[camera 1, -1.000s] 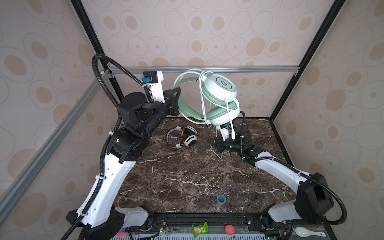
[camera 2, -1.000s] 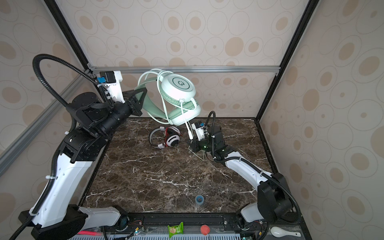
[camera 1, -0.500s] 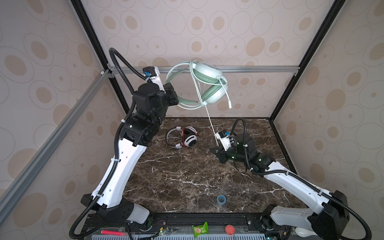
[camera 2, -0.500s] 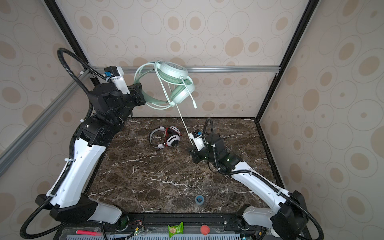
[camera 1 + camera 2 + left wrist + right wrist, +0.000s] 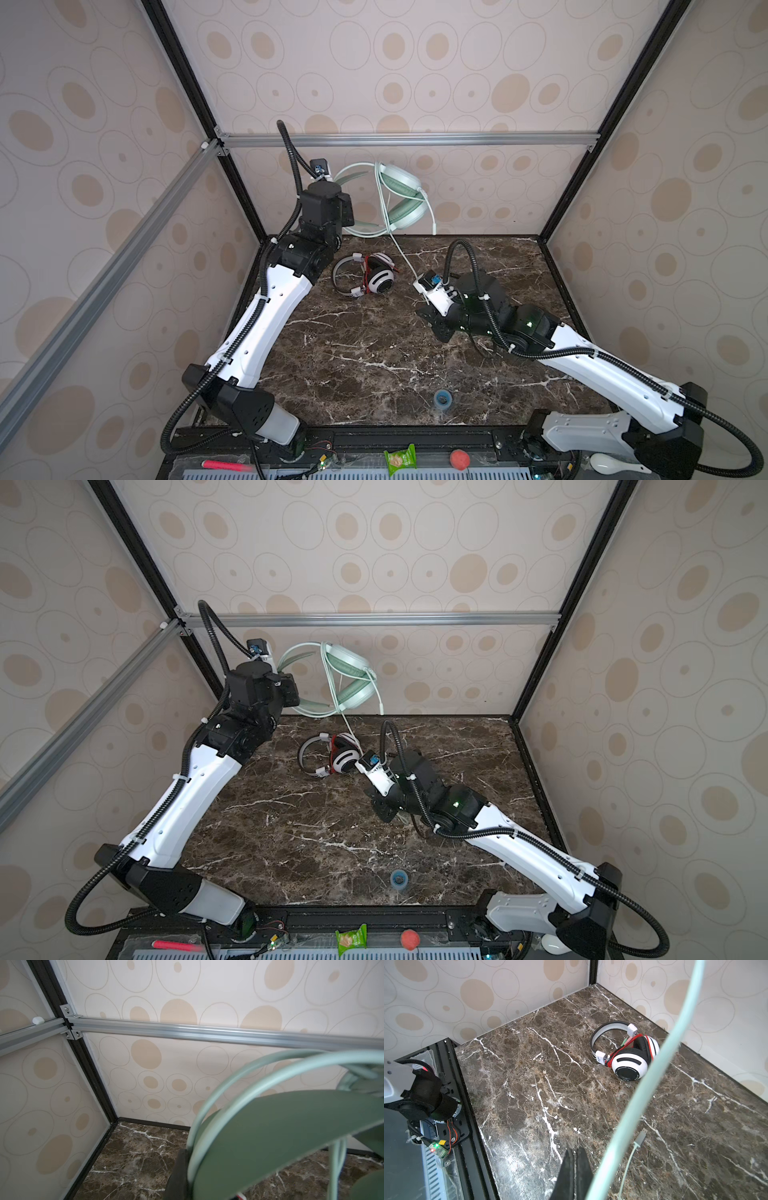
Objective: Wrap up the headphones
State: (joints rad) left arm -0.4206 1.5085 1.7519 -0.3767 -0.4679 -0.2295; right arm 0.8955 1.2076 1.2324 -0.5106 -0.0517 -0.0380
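The mint green headphones [image 5: 401, 195] [image 5: 349, 675] hang in the air by the back wall. My left gripper [image 5: 347, 216] [image 5: 187, 1178] is shut on their headband [image 5: 270, 1136]. Their pale cable [image 5: 403, 253] [image 5: 643, 1084] loops over the ear cups and runs taut down to my right gripper [image 5: 432, 324] [image 5: 574, 1167]. That gripper is held well above the table with its fingers pressed together. The grip point is hidden, and the cable's plug [image 5: 641, 1136] lies loose on the marble. The white-and-black headphones [image 5: 374, 276] [image 5: 629, 1061], with a red cable around them, lie at the back of the table.
A small blue tape roll [image 5: 442, 399] stands near the table's front edge. On the front ledge lie a green packet [image 5: 400, 457], a red ball [image 5: 459, 458], a white spoon [image 5: 611, 463] and a pink marker [image 5: 224, 464]. A metal rail [image 5: 407, 139] crosses the back wall.
The left arm has turned the mint headphones and lowered them toward the back wall. The right gripper has drawn toward the table's front, and the cable now runs straight down to it.
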